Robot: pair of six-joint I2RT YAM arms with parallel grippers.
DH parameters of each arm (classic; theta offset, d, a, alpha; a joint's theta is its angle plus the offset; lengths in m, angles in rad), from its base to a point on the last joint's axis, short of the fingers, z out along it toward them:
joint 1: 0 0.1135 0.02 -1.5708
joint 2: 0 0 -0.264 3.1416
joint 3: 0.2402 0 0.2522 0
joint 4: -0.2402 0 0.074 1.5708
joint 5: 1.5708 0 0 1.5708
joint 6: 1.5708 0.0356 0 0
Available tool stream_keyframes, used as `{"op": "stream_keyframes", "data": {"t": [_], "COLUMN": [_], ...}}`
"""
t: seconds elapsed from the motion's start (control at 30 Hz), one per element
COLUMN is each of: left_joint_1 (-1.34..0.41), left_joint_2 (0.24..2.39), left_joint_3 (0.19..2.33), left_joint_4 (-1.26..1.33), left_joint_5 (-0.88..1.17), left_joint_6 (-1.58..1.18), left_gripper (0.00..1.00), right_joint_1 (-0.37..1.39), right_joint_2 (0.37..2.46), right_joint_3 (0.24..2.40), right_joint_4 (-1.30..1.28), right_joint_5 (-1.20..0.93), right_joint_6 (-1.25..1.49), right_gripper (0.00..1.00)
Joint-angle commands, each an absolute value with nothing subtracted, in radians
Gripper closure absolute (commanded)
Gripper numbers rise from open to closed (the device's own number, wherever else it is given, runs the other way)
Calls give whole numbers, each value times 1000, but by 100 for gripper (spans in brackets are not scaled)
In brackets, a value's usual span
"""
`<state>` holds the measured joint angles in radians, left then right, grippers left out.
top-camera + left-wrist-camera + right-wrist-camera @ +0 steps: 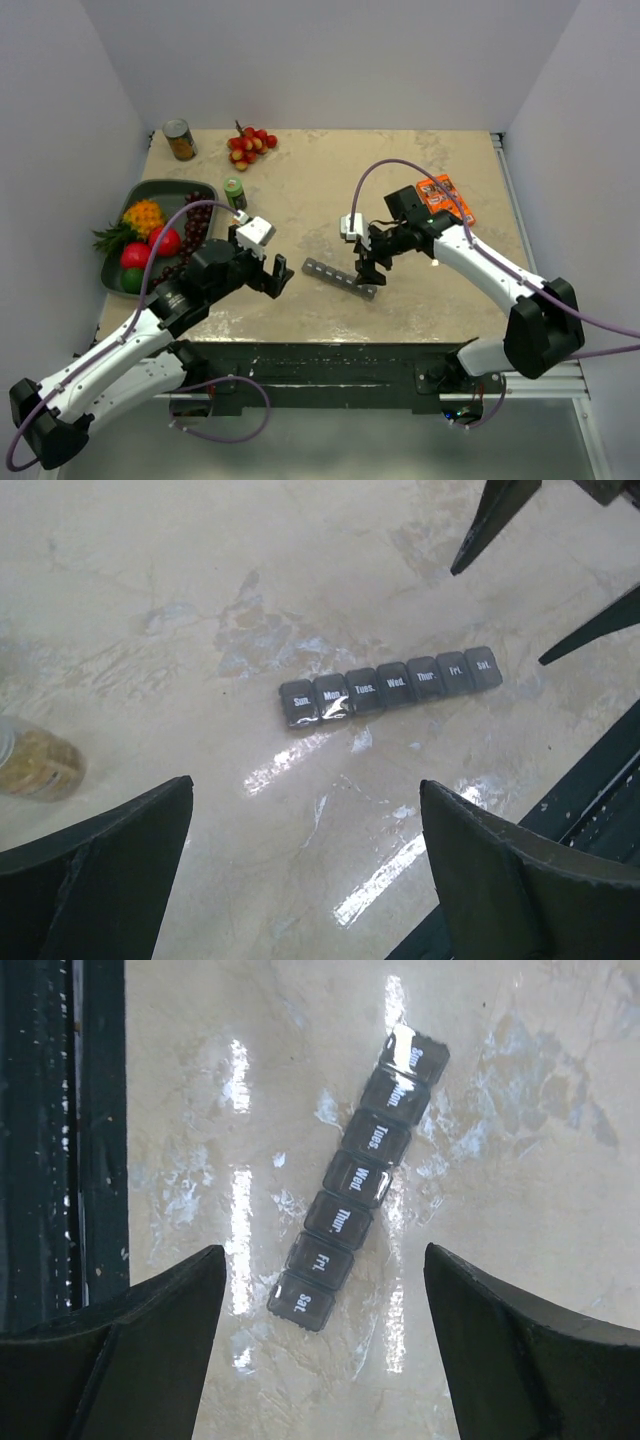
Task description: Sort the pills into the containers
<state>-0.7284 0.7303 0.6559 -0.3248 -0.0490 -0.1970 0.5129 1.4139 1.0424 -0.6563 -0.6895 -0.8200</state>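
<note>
Right gripper [322, 1255] spread wide, empty, poised over Sat. end of weekly pill organizer [360, 1175], flat on table [320, 200]. Left gripper [305, 783] fully open, empty. Pills [40, 765] in small clear bottle [30, 742], apart from organizer, near left gripper.

Tbl top [330, 170]: beige stone-look, marbled w/ grey-blue blotches, glossy finish. Enclosed on 3 sides by plain pale panels: back wall [320, 60], left wall [60, 120], right wall [590, 100]. All matte, faint lilac-white tint. Near edge of tbl: dark metal frame [330, 362]. Silver rail [512, 195] runs along right edge of tbl, btwn top and right wall. Light from overhead, even; white glare streaks [240, 1070] on tbl surface in both wrist views, shadows soft. Grey floor [330, 455] below frame, detail unclear.
</note>
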Motion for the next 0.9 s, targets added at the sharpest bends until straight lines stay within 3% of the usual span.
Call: {"op": "stream_keyframes", "data": {"t": [0.0,0.33,0.87], "left_joint_1": [-726,-726,-721], "left_joint_2": [765,824,979], "left_joint_3": [635,520,512], "left_joint_4": [-201,-43,147], "left_joint_5": [107,261,135], "left_joint_6": [-46,169,172], "left_gripper": [1,0,0], "right_joint_1": [500,442,353], "right_joint_2": [1352,1316,1318], "right_joint_3": [1019,947,959], "right_joint_4": [-678,-646,-677], "right_joint_5": [-841,-956,-985], "right_joint_6": [-925,-991,-1006], "right_gripper": [17,16,15]}}
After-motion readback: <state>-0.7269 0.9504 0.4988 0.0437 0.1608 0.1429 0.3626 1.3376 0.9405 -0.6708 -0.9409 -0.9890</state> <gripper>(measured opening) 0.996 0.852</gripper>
